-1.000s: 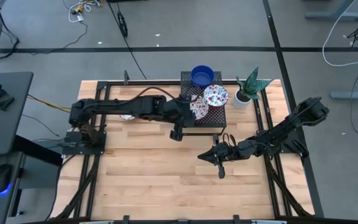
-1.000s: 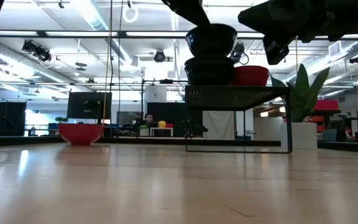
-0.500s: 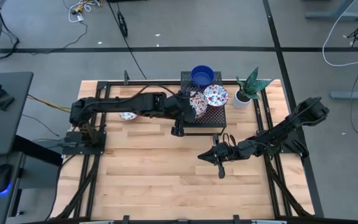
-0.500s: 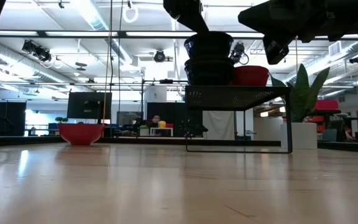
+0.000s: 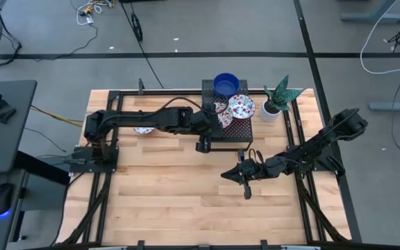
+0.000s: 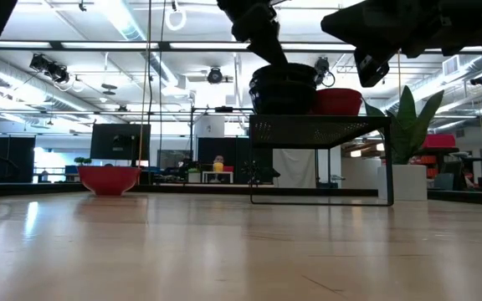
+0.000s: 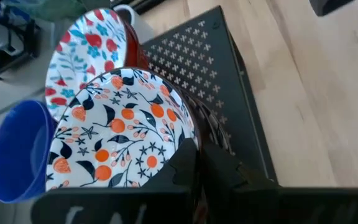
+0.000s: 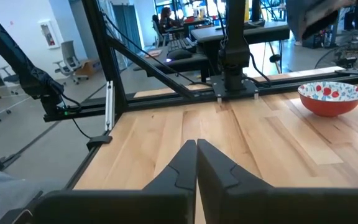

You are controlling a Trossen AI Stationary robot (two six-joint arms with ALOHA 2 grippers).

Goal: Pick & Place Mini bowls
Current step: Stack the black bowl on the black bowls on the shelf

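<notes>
Left gripper (image 7: 196, 163) pinches the rim of a flowered bowl (image 7: 120, 127) on the black rack (image 5: 240, 130) beside a blue bowl (image 5: 226, 84), while right gripper (image 5: 246, 182) hangs closed, empty, above the table (image 5: 165, 194).

From above, the left arm (image 5: 165, 119) covers most of the patterned bowl (image 5: 220, 111) at the rack's (image 5: 238, 135) near-left corner, and half hides another bowl (image 5: 142, 130) on the table. In the low view the rack's stacked bowls (image 6: 284, 90) are dark silhouettes, their patterns unreadable. The blue bowl (image 7: 14, 155) is partly hidden by the flowered bowl in the left wrist picture.
</notes>
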